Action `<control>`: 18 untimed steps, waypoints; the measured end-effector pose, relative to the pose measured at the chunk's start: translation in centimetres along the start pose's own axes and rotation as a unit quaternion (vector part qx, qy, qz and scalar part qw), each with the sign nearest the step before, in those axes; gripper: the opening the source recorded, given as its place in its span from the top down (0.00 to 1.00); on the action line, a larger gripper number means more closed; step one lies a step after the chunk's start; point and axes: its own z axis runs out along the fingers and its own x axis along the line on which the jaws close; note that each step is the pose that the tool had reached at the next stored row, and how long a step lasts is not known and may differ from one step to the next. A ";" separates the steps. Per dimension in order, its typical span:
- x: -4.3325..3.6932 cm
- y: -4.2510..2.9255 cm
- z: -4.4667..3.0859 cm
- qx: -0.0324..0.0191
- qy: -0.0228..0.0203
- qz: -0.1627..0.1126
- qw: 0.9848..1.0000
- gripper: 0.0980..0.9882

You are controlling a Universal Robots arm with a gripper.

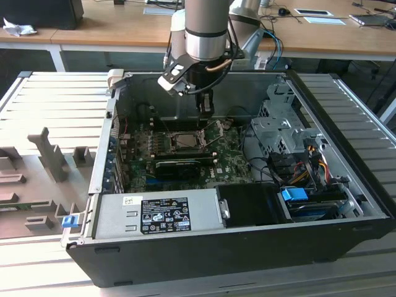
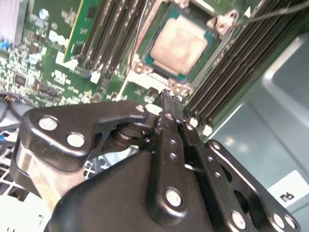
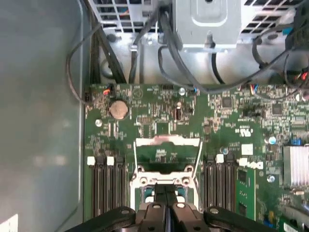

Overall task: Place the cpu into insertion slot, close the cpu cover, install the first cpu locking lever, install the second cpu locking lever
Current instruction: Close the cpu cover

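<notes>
So, the gripper (image 3: 166,191) has its fingers pinched fully together with only a hairline between them, and I can't see anything clamped in there. In the second wrist view its tip (image 2: 166,96) is right at one corner of the slot (image 2: 147,54), by the metal bracket. I can't tell if it's actually touching.

The cpu (image 2: 181,41) is already lying flat in the slot with its pale metal top up. The cover (image 3: 166,141) is flipped up off it, and you can see green board through its cut-out.

The slot sits between two banks of black memory slots (image 3: 106,188) on the motherboard (image 3: 145,111), near the board's edge opposite the power supply (image 1: 161,213).

The board lies in an open black case (image 1: 247,247). There's a drive cage (image 1: 278,124) along the side at the exterior view's right and a blue part (image 1: 294,195) in that near corner. The case rests on a grey slatted table (image 1: 55,99), with wooden desks (image 1: 111,28) behind it.
</notes>
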 end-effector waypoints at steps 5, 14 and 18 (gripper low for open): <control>0.00 0.60 -0.83 0.000 0.000 0.000 1.000 0.99; 0.01 1.61 -0.69 0.000 0.000 0.000 1.000 0.99; 0.01 2.47 -0.53 0.000 0.000 0.000 1.000 0.99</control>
